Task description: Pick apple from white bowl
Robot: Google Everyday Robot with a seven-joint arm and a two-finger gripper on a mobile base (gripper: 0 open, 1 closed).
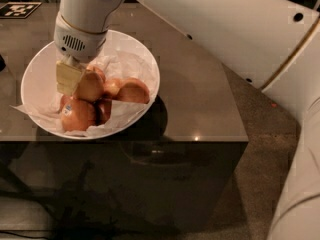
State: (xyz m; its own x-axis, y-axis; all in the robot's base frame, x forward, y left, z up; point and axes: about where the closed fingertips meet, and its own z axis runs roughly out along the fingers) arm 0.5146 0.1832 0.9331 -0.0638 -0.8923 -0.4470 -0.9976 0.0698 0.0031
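Right beside the hand, down in the white bowl, the apple; grip unclear.

Prob. office/lab: dark glossy table w/ fiducial tag, grey carpet; claw down in white bowl.

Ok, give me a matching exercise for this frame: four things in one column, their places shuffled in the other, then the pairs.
Things:
1. gripper
2. stickered apple
3. white bowl
4. black-and-white marker

Places:
A. at the table's far corner, top left of the view
B. at the front of the bowl, low in the pile
C. down in the bowl, against the top apple
D. on the left part of the table

Pairs: 1-C, 2-B, 3-D, 4-A
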